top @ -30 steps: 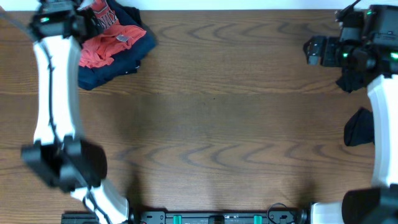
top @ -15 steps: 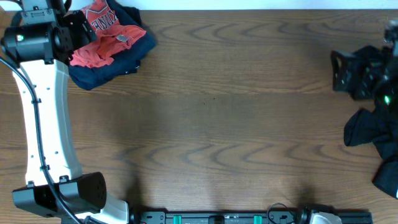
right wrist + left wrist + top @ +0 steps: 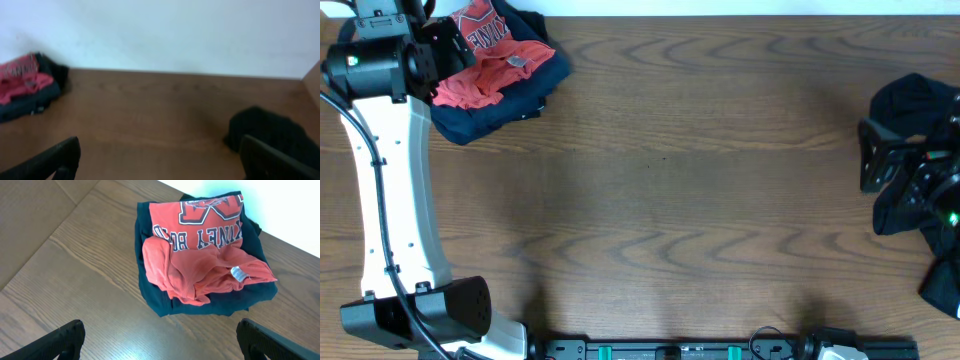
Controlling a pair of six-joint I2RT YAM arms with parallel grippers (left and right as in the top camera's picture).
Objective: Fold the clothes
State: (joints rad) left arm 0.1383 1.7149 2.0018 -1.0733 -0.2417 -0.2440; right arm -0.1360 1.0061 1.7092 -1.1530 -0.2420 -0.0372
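Note:
A crumpled red-orange T-shirt [image 3: 485, 62] with block lettering lies on a folded navy one [image 3: 505, 105] at the table's back left corner. From the left wrist the red-orange shirt [image 3: 200, 255] and the navy shirt [image 3: 157, 297] sit just ahead of my left gripper [image 3: 160, 347], which is open above bare wood. Overhead, my left gripper [image 3: 448, 52] hovers at the pile's left edge. Black clothes [image 3: 912, 100] lie bunched at the right edge, partly under the right arm. My right gripper [image 3: 872, 155] is open and empty, facing the back wall. Its blurred view shows the black clothes [image 3: 270, 130] by the right finger.
The wooden table [image 3: 660, 200] stretches between the two piles. The left arm's white link [image 3: 395, 190] runs along the left edge. A white wall stands behind the far edge [image 3: 175, 35]. A rail [image 3: 670, 350] runs along the front edge.
The right gripper moved from the back right corner toward the front along the right edge, uncovering black cloth. The left arm shifted left early on, then held still over the pile.

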